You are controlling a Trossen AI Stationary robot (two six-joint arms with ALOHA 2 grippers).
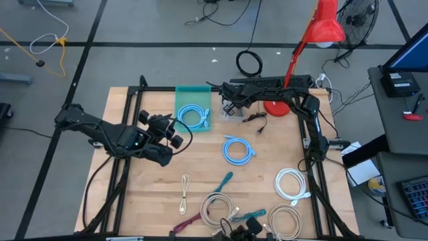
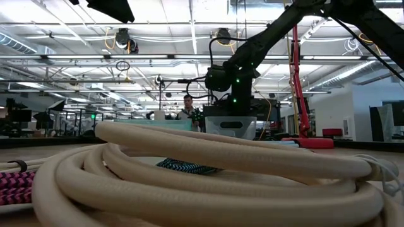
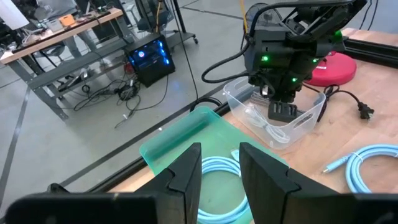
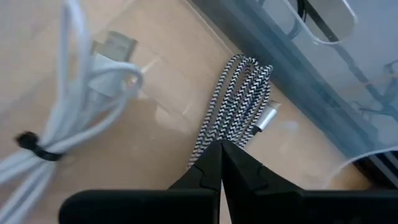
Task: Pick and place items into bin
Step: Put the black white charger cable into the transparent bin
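Note:
My right gripper (image 4: 221, 152) is shut and points down into a clear plastic bin (image 1: 231, 109) by the table's far edge. Below it, on the bin floor, lie a black-and-white braided cord (image 4: 233, 106) and a white bundled cord (image 4: 74, 106). My left gripper (image 3: 221, 171) is open. It hovers high beside the left edge of a green bin (image 1: 192, 100), in which a light blue coil (image 1: 194, 116) lies. On the table rest another light blue coil (image 1: 238, 149), a white coil (image 1: 293, 184), beige coils (image 1: 217, 207), a teal cord (image 1: 224, 179), a maroon cord (image 1: 189, 222) and a cream cord (image 1: 185, 191). My right gripper's shut fingertips (image 4: 211, 163) stand from above over one end of the braided cord (image 4: 202, 152), which lies flat on the bin floor. I cannot tell whether they touch it.
A red lamp stands with its base (image 1: 276, 107) right of the clear bin, and its black plug cord (image 1: 256, 119) lies on the table. Black frame rails (image 1: 313, 154) run along the table's edges. Bare wood lies between the bins and the coils.

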